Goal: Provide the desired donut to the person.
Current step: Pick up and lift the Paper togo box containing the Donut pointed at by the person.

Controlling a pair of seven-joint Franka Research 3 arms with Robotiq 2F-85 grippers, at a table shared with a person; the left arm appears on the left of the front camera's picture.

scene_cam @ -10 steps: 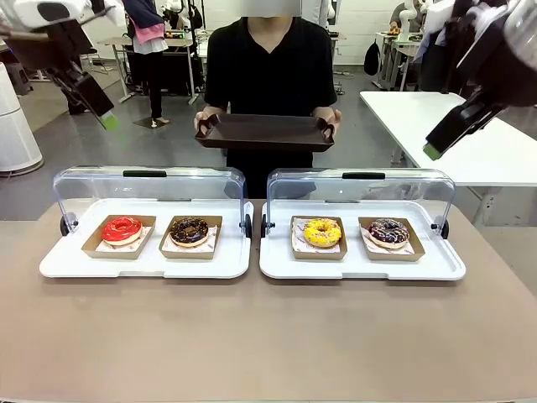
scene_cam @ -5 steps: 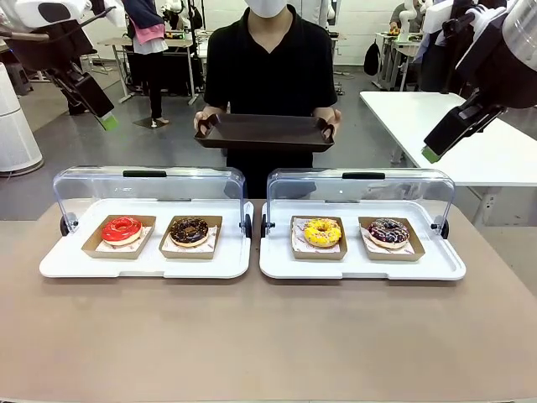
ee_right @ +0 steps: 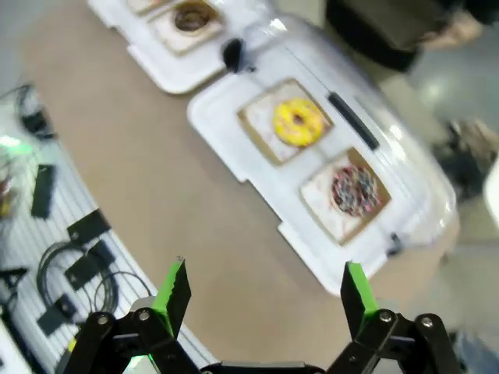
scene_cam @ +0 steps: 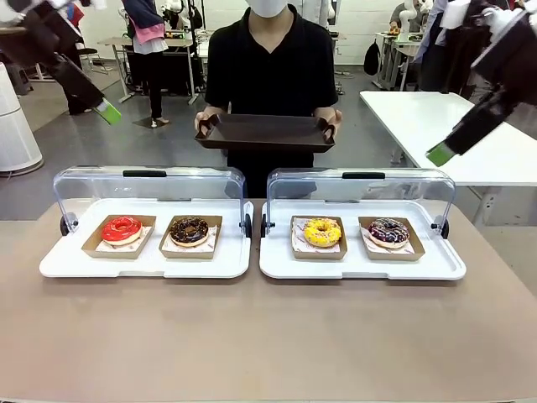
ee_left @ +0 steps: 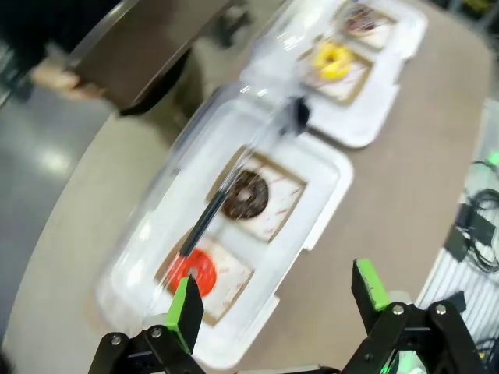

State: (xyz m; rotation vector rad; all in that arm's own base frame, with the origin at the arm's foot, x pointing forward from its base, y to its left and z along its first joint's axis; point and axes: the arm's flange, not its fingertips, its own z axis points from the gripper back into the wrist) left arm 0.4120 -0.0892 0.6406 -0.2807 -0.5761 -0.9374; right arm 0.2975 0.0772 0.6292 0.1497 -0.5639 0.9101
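Front view: person [scene_cam: 268, 59] holds a dark tray [scene_cam: 265, 132] beyond the table [scene_cam: 268, 336], where red donut [scene_cam: 122, 227], chocolate donut [scene_cam: 190, 230], yellow donut [scene_cam: 322, 231] and sprinkled donut [scene_cam: 388, 231] sit in white cases [scene_cam: 151, 267]. Left wrist view: left gripper [ee_left: 276, 284] hangs wide open, empty. Right wrist view: right gripper [ee_right: 263, 276] likewise.

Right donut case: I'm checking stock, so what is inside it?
The right case holds a yellow donut and a dark sprinkled donut, each in a cardboard tray. The tray floors beneath the donuts are covered.
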